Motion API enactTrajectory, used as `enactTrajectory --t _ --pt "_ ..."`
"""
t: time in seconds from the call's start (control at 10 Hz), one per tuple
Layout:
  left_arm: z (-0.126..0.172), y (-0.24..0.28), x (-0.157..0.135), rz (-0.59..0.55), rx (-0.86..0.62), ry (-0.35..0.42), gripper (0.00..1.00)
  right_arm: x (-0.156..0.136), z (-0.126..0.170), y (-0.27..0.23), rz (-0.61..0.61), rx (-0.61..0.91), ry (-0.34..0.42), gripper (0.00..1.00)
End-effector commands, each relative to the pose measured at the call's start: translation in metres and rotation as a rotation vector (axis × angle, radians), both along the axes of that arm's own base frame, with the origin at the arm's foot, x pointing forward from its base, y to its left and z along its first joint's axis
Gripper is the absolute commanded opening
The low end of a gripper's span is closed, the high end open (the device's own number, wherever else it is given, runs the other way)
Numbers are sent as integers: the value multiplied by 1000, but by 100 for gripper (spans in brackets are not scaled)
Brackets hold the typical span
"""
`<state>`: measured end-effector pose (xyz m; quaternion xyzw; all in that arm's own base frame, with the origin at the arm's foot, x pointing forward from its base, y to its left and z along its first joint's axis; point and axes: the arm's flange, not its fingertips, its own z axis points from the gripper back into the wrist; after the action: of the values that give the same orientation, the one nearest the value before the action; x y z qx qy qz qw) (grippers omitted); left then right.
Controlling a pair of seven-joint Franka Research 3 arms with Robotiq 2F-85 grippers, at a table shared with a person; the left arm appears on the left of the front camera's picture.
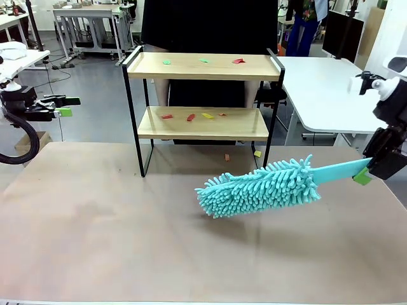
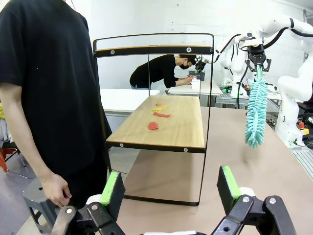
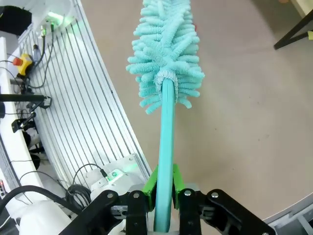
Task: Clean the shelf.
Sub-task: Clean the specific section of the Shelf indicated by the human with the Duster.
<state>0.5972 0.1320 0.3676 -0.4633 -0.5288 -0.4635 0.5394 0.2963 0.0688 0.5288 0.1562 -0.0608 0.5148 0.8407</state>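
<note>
Grip at right, gap at left

Fluffy turquoise chenille duster slants over the matte brown tabletop at centre right, its flat handle pinched tight in the right gripper. At far left the left gripper stands spread. Upper centre: the two-tier pale-wood shelf in thin black metal, small coloured scraps on both boards.

A brown-topped table takes up the near space. At its far side stands a person in a black top, beside a grey stool. A white table stands off to the right, grey workbenches far back left. Farther off, another person in black bends over a desk. A ribbed metal panel runs along the table edge, near a red button.
</note>
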Motion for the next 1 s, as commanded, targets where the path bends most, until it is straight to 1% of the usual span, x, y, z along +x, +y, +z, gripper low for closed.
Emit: enactTrajectory --t 0.0,0.9 --pt "2 -1 -2 -2 3 -9 100 4 1 -1 -12 -1 3 12" --pt "2 -1 -2 -2 3 -9 100 4 1 -1 -12 -1 3 12"
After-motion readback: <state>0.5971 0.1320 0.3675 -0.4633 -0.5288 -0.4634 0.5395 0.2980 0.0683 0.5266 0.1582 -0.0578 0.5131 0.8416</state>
